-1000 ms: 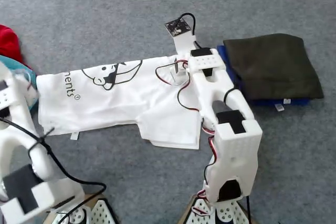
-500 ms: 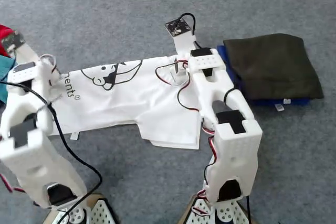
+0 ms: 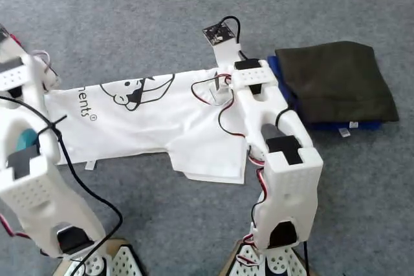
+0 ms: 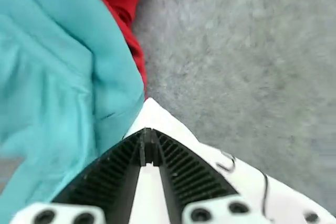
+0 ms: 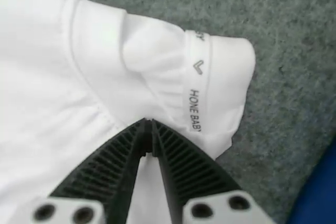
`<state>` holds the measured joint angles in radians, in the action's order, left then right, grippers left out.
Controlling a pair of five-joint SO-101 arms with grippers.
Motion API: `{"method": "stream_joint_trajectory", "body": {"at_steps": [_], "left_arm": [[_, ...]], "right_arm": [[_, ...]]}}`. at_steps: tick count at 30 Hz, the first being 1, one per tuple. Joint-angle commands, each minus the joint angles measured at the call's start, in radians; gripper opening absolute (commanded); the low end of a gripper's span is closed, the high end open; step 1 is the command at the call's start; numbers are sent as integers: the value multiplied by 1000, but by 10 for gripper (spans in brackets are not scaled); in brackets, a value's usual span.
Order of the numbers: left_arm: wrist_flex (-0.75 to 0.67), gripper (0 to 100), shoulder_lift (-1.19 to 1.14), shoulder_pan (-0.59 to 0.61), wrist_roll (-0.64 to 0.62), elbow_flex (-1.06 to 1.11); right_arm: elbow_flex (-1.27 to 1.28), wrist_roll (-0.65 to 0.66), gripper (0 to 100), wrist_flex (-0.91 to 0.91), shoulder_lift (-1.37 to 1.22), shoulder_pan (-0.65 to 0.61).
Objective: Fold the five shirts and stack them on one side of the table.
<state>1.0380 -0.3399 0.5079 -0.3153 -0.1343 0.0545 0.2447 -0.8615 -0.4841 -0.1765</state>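
White shirt (image 3: 149, 121) flat on grey worktop (image 3: 129, 24). Left gripper (image 4: 147, 153) fingers closed tip to tip over shirt corner, teal shirt (image 4: 52, 77) touching alongside. Right gripper (image 5: 147, 127) fingers likewise closed, at collar end. I can't tell whether cloth is caught. Risks I see: left snags teal, or thin pinch slips mid-fold.

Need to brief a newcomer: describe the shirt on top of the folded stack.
On the grey table, look right of the spread white shirt. The dark olive shirt lies folded there, atop a blue one peeking out beneath.
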Motion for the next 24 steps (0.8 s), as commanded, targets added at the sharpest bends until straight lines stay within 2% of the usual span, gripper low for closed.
{"method": "stream_joint_trajectory", "body": {"at_steps": [1, 4, 7, 9, 11, 14, 19, 24], "left_arm": [[190, 30, 167, 10, 3, -84], [307, 29, 261, -22, 91, -30], [387, 29, 350, -120, 189, 147], [310, 29, 400, -147, 155, 323], [129, 29, 423, -145, 123, 524], [-48, 29, 430, -108, 167, 711], [-149, 29, 393, 31, 206, 823], [-109, 29, 390, 48, 279, 835]], "right_arm": [[-50, 8, 15, 2, 2, 5], [-50, 8, 15, 2, 2, 5], [-50, 8, 15, 2, 2, 5], [-50, 8, 15, 2, 2, 5], [-50, 8, 15, 2, 2, 5], [-50, 8, 15, 0, 2, 5], [-50, 8, 15, -2, 2, 6], [-50, 8, 15, -2, 2, 9]]}}
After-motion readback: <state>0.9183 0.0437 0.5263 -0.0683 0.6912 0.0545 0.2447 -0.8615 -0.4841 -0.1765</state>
